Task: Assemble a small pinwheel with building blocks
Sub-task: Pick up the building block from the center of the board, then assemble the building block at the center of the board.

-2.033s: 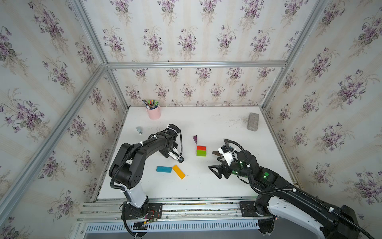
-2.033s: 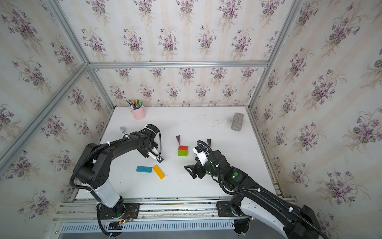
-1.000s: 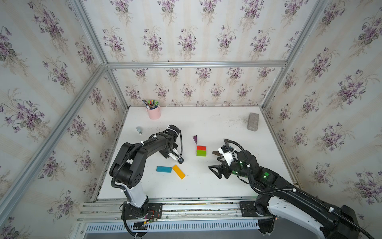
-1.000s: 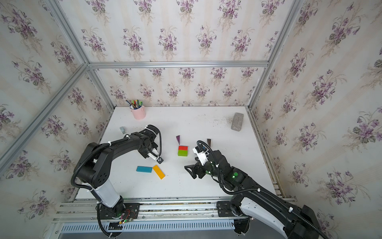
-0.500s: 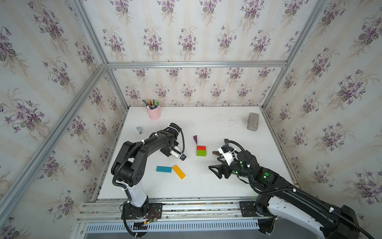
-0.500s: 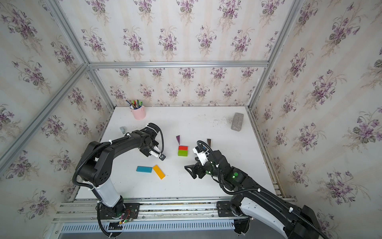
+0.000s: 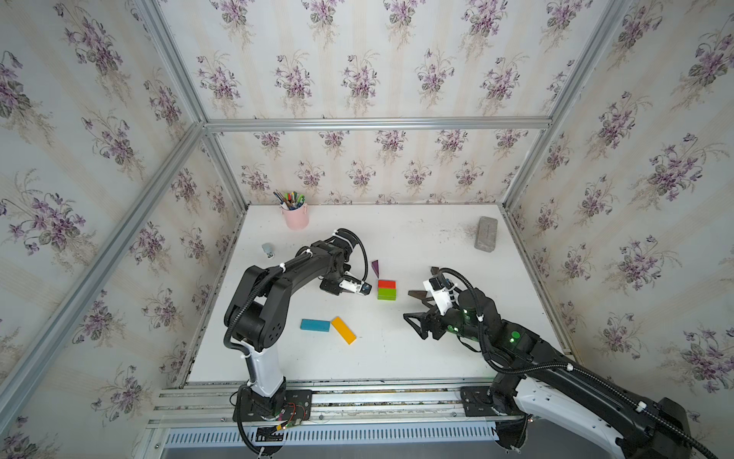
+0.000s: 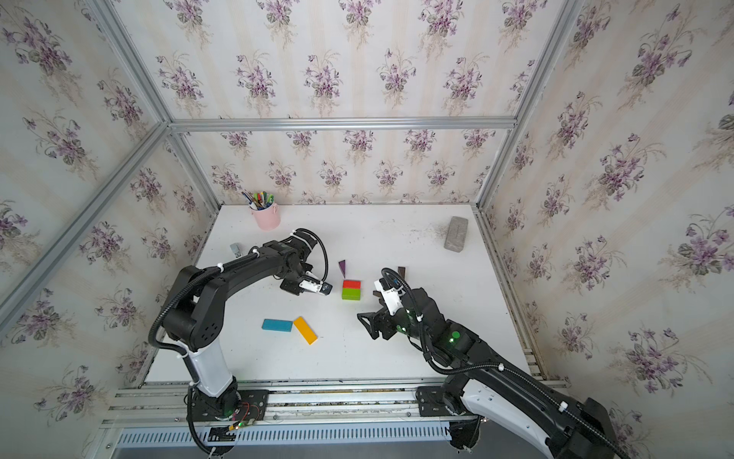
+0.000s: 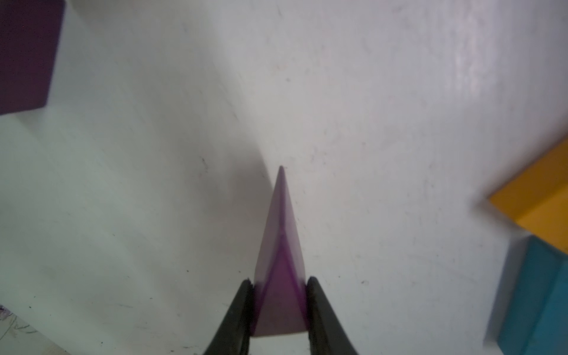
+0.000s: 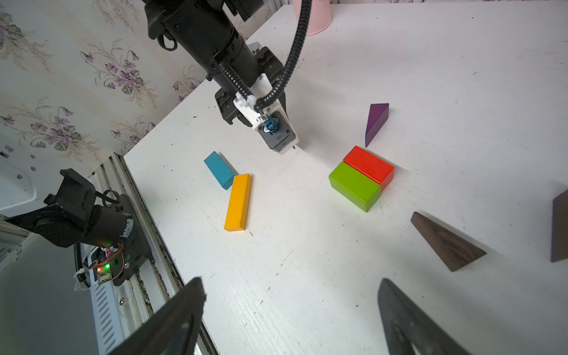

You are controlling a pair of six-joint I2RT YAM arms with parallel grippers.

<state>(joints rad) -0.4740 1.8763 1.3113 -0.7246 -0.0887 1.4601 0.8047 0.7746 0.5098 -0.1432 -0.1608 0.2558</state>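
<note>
The pinwheel is barely begun. Only its centre is laid: a glossy red rectangular block (image 7: 386,283) and a glossy green rectangular block (image 7: 386,294), flush long side to long side on the white tabletop (image 7: 397,357). The left jaws are shut tight on the thick end of a painted purple triangular wedge (image 9: 281,246), whose sharp tip points away from the wrist. It is held low, near the red-green pair on the side facing the left arm; whether it touches the tabletop cannot be told. The right jaws gape wide and hold nothing, hovering near a dark brown wood-grained wedge (image 10: 445,242) and a second brown wedge (image 10: 559,227).

A second purple wedge (image 7: 375,268) lies just beside the red block, seemingly apart from it. A blue bar (image 7: 315,325) and a yellow bar (image 7: 344,330) meet end to end, well apart from the centre.

The step in hand looks like laying the held wedge as a blade. It would go best if the wedge is turned so a flat edge meets the centre squarely, lowered until its broad face rests, then released without a sideways push. The painted blocks look smooth and would likely slide at a nudge, and the wedge's taper gives little to grip.
</note>
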